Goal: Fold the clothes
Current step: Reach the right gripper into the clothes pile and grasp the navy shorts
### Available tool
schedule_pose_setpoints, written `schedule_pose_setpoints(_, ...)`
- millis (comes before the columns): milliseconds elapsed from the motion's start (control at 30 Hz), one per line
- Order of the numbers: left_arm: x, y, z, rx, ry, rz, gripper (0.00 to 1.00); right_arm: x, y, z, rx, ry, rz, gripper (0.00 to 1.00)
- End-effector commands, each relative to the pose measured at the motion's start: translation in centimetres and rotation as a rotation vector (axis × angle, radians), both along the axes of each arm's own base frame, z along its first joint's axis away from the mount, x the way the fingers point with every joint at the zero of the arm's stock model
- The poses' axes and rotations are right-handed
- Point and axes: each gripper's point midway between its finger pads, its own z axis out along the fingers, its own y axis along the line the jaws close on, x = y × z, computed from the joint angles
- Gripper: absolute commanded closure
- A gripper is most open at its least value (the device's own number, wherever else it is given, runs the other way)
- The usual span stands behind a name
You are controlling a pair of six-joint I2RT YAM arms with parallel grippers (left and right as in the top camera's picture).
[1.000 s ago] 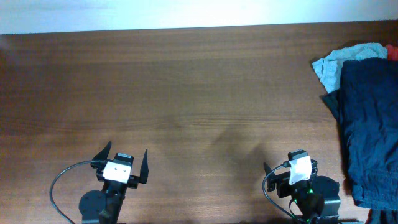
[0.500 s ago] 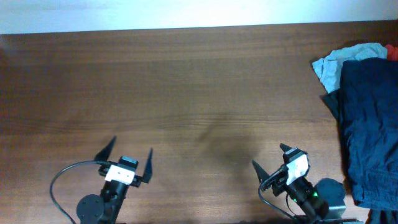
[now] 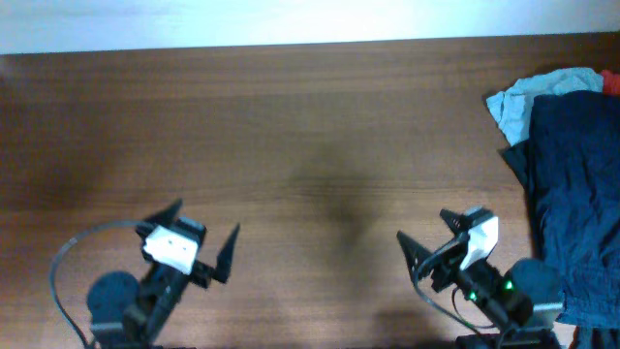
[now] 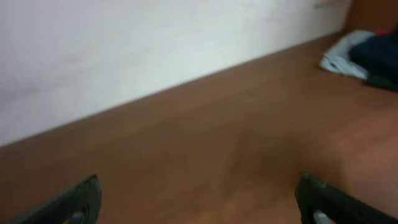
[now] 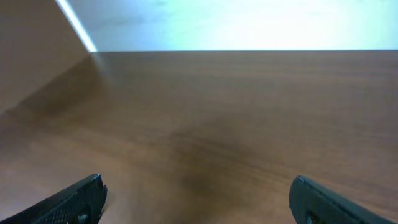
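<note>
Fold not yet begun | navy shorts (image 3: pixel 576 184) lie rumpled at the worktop's (image 3: pixel 291 126) right edge, partly over a pale blue shirt (image 3: pixel 513 102) | left fingers (image 3: pixel 228 252) and right fingers (image 3: pixel 412 250) spread wide, holding nothing | spreading out and every fold left to do

The left arm (image 3: pixel 155 276) is raised well above the table at the near left, its wrist angled so the jaws point away from the base and inward, toward the middle. The jaws stand wide apart and hold nothing; in the left wrist view its dark fingers (image 4: pixel 78 199) show only at the bottom corners. The right arm (image 3: pixel 484 281) sits at the near right, its wrist also angled inward. Its jaws gape just as wide and are empty, with the fingers (image 5: pixel 71 200) at the lower corners of its wrist view.
</note>
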Motion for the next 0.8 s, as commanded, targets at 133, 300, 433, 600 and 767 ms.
schedule_pose_setpoints(133,6.5,0.6,5.5,0.002,0.319,0.037,0.01,5.1,-3.7,4.5,-0.101,0.287,-0.21,0.02)
schedule_pose_setpoints(300,8.7,0.6,7.1,0.001,0.425,0.034,0.01,6.5,-3.5,5.6,-0.115,0.454,-0.196,0.02)
schedule_pose_setpoints(433,9.4,0.1,7.1,-0.034,0.448,0.013,0.01,8.0,-2.8,4.3,-0.103,0.526,-0.154,0.02)
schedule_pose_setpoints(600,10.4,0.4,6.5,-0.024,0.455,0.032,0.01,7.6,-9.2,-0.1,-0.063,0.773,-0.568,0.02)
schedule_pose_setpoints(767,10.4,0.9,4.1,-0.008,0.551,0.061,0.01,4.0,-17.5,-2.7,0.017,0.96,-0.949,0.02)
